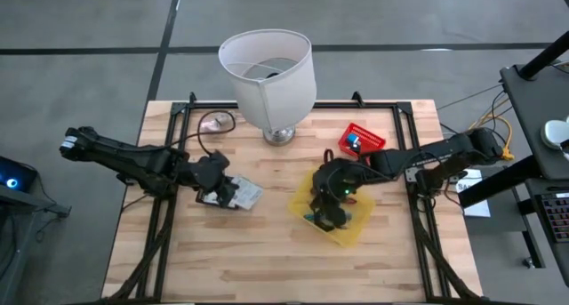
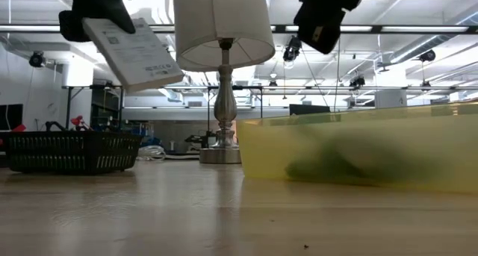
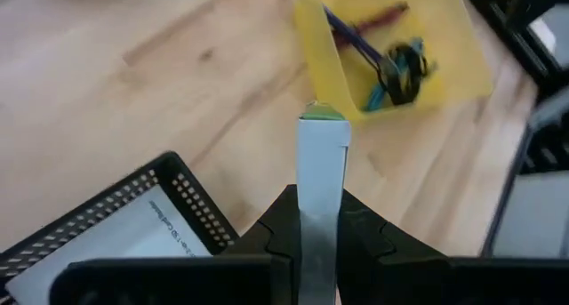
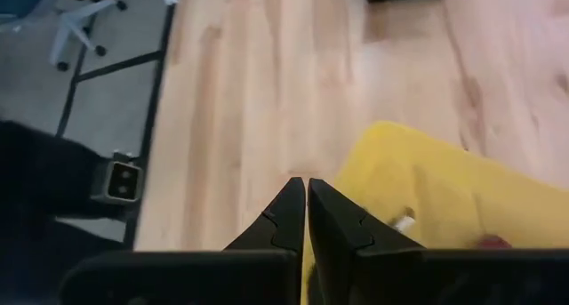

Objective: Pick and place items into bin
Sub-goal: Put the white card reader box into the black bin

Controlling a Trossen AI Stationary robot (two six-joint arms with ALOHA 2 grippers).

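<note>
Bin-loading task, mid-transfer. I take the yellow bin (image 1: 356,223) as my landmark. My left gripper (image 3: 320,234) pinches a flat white packet (image 3: 321,198) edge-on between its fingers, raised clear of the table on the side of the bin away from the red basket (image 1: 363,138); in the low view the packet (image 2: 133,53) hangs tilted, well above the wood. I judge it is held by its thin edge. Beneath the left gripper stands a black mesh basket (image 3: 133,212) with another white packet (image 3: 116,243) lying in it. My right gripper (image 4: 306,203) hovers over the bin's rim, fingertips pressed together and holding nothing. Inside the bin lie purple, maroon and teal ties (image 3: 391,60). The white lampshade (image 1: 267,78) stands beyond the bin, well apart, and takes no part.
</note>
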